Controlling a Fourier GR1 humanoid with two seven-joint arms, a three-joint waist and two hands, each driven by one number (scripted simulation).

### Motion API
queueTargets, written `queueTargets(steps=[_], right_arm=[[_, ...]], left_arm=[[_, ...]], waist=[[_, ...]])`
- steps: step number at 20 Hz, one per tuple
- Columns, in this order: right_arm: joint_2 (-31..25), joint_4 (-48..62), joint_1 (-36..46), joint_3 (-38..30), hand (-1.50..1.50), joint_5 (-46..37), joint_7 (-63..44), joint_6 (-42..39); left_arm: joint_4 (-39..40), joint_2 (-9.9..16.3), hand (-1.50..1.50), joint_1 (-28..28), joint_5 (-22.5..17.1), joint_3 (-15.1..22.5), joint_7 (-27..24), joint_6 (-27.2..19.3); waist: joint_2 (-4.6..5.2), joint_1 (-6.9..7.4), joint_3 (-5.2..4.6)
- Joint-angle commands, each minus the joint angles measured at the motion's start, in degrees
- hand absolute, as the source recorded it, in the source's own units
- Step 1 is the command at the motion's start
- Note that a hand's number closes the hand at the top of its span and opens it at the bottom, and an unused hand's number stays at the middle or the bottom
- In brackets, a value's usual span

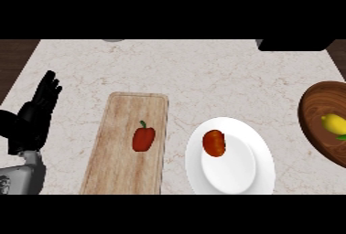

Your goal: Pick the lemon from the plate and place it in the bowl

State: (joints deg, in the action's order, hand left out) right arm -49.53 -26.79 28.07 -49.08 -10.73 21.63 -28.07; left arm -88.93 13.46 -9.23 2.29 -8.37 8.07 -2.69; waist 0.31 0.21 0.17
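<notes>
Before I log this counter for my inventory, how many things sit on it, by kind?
Food items: 3, a red pepper, a reddish fruit, a lemon
Plate: 1
Bowl: 1
Cutting board: 1
Total: 8, with a black object and a grey one at the far edge

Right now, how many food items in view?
3: a red pepper on the cutting board, a red-orange item on the white plate, the lemon in the wooden bowl.

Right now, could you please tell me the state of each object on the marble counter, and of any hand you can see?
Yellow lemon: lying inside the dark wooden bowl, at the view's right edge.
Round white plate: holds a red-orange oval fruit near its upper left rim.
Light wooden cutting board: carries a red bell pepper, lying flat.
Black left hand: open, fingers up, resting at the left edge.
Right hand: not in view.
</notes>
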Motion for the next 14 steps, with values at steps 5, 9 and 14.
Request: queueTargets(steps=[5, 9, 14], right_arm=[[-10.6, 11.9, -6.9, -4.5, -1.5, 3.5, 7.0, -10.9], [-11.6, 11.8, -13.5, -5.1, -1.5, 5.6, 10.9, -22.1], [-12.0, 11.3, -14.3, -5.9, -1.5, 7.9, 10.6, -24.1]], left_arm=[[-2.6, -0.4, 0.0, 0.3, 0.3, 1.1, 2.2, 0.3], [-2.4, -0.7, 0.0, 2.9, -0.6, -0.1, 0.0, 0.4], [1.5, 0.8, 0.0, 1.0, -1.3, -1.6, -2.0, 1.8]], waist=[[0.23, 0.77, 0.21], [-0.11, -0.18, 0.28], [0.02, -0.51, 0.27]])
